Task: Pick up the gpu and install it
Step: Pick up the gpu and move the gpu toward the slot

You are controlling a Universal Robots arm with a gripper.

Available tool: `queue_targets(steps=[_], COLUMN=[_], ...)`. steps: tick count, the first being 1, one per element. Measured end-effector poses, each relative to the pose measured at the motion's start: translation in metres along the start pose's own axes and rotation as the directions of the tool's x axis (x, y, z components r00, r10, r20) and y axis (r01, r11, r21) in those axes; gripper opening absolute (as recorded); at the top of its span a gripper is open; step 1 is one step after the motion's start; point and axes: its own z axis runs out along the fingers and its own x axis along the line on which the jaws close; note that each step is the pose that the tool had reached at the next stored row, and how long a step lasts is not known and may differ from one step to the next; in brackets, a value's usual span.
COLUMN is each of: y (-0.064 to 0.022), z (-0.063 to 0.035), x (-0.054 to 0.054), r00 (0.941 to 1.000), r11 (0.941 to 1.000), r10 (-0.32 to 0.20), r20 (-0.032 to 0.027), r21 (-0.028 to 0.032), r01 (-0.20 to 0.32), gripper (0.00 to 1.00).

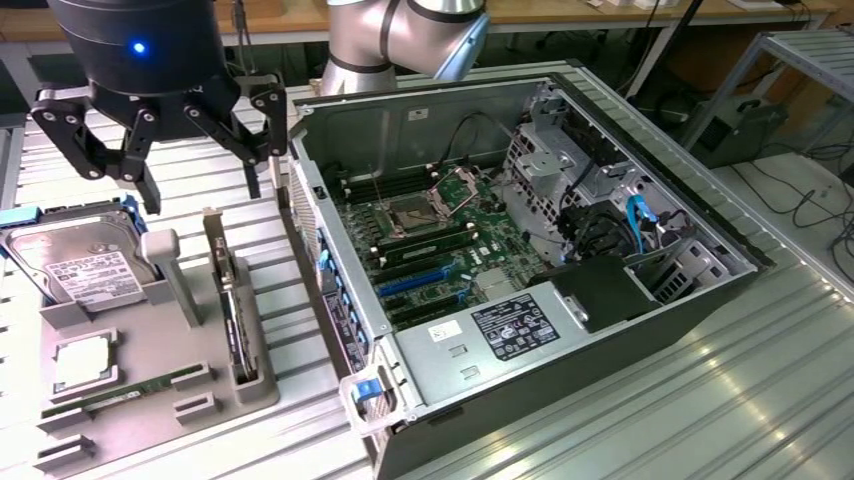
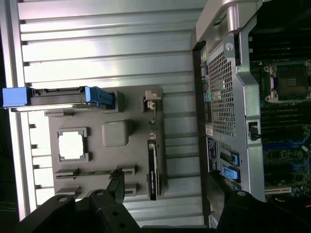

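Centre the wide-spread, empty claw (image 1: 200,195) over the gpu (image 1: 238,310) standing on edge in the gray tray's (image 1: 160,345) slot beside the open case (image 1: 387,120), square to its thin faces, descend straight, keep off the bracket (image 2: 152,96).

I am hanging my gripper (image 1: 200,195) in the air at the far left of the exterior view and pointing it straight down. I am holding its two black fingers (image 1: 138,170) wide apart. Nothing is sitting between them, and the tips are touching nothing. A small blue light (image 1: 138,47) is glowing on my round black wrist housing (image 1: 134,25), just above the finger linkages. My silver arm (image 1: 400,40) is standing at the far edge, to the exterior view's right of the gripper. In the wrist view the gripper (image 2: 166,182) is showing as two dark finger linkages (image 2: 115,184), splayed well apart and gripping nothing.
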Motion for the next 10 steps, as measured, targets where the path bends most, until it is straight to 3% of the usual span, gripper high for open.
queue_targets(steps=[6, 10], y=[-0.0003, -0.0014], z=[0.0077, 0.015], x=[0.0, -0.001], r00=[1.0, 1.0], r11=[1.0, 1.0], r10=[-0.001, -0.002], r20=[-0.0003, 0.0001], r21=[0.0003, 0.0047], r01=[0.001, 0.002], gripper=[0.78, 0.78])
